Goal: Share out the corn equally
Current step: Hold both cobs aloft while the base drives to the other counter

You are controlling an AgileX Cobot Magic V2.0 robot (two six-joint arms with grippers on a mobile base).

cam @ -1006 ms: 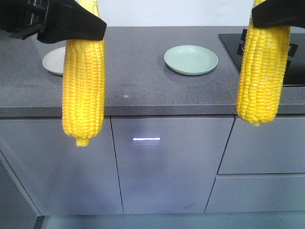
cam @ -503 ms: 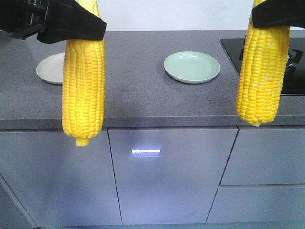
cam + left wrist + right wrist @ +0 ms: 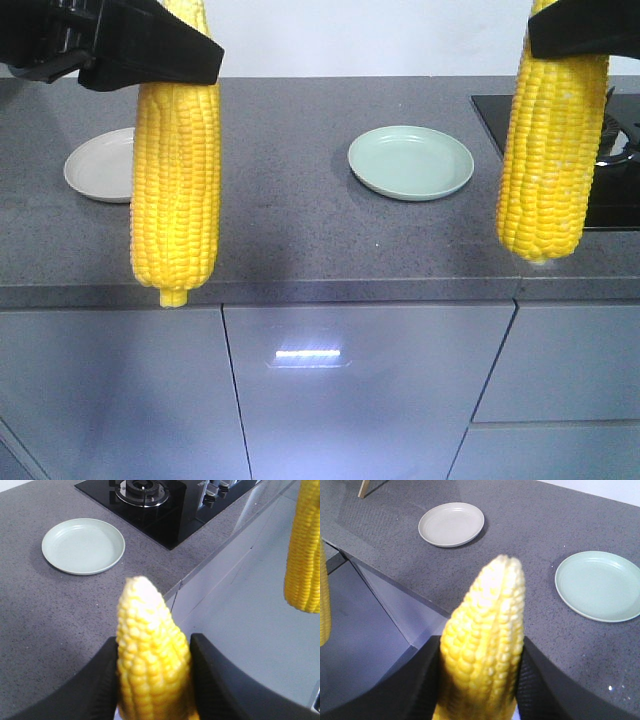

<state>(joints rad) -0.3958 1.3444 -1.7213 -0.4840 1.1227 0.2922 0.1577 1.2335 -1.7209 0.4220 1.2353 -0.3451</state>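
Two cobs of corn hang point-down in front of the grey counter (image 3: 290,240). My left gripper (image 3: 170,50) is shut on the left corn (image 3: 175,180); in the left wrist view the black fingers (image 3: 107,675) press both sides of that corn (image 3: 152,665). On the right, my right gripper (image 3: 570,35) is shut on the other corn (image 3: 553,150), seen between its fingers (image 3: 540,680) as the cob (image 3: 482,650). A beige plate (image 3: 100,165) and a pale green plate (image 3: 411,162) lie bare on the counter.
A black gas hob (image 3: 610,150) sits at the counter's right end, its burner (image 3: 142,490) beyond the green plate (image 3: 83,545). Grey cabinet fronts (image 3: 340,400) run below the counter edge. The beige plate (image 3: 451,524) lies left of the green plate (image 3: 600,585).
The counter, plates and cabinet have slid lower and grown larger in the front view, so the counter is nearer. Both cobs and grippers hold the same places in frame.
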